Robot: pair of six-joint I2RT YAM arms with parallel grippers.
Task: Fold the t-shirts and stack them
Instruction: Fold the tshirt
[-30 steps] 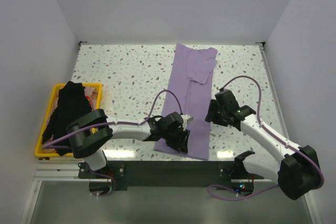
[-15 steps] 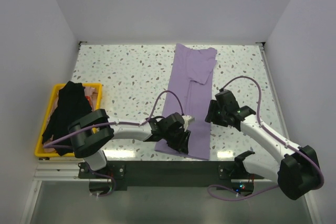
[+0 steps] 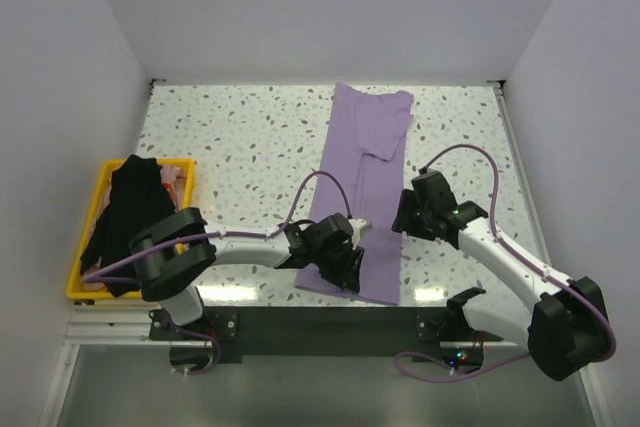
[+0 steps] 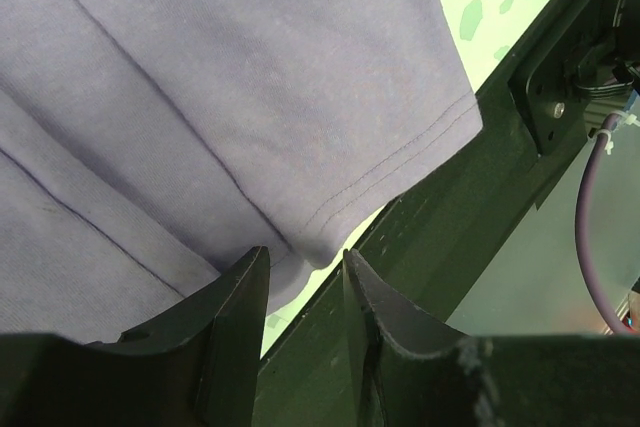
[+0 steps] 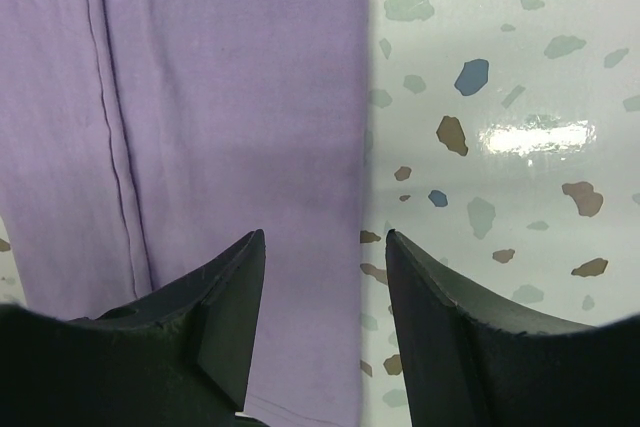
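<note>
- Lavender t-shirt point(image 3: 365, 182): folded lengthwise into a long strip and lying flat on the speckled table point(image 3: 230, 137). It runs from the far edge to the near edge, slightly right of centre.
- Black t-shirt point(image 3: 125, 217): bunched up in the yellow crate point(image 3: 178, 162) at the table's left side, reaching over the crate's far rim. Well apart from the lavender one.
- L gripper point(image 4: 303, 257): low over the lavender shirt's near hem, close to the table's front edge. Fingers a narrow gap apart w/ the hem's fold edge right at the mouth of the gap. Table shows through below, so the cloth is not clamped.
- R gripper point(image 5: 325, 237): at the strip's right edge, about mid-length. Fingers spread wide, straddling the edge w/ one finger over cloth and one over bare table. Holding nothing.
- Stitched hem corner shows just beside the dark frame rail point(image 4: 470, 207) in the L wrist view.
</note>
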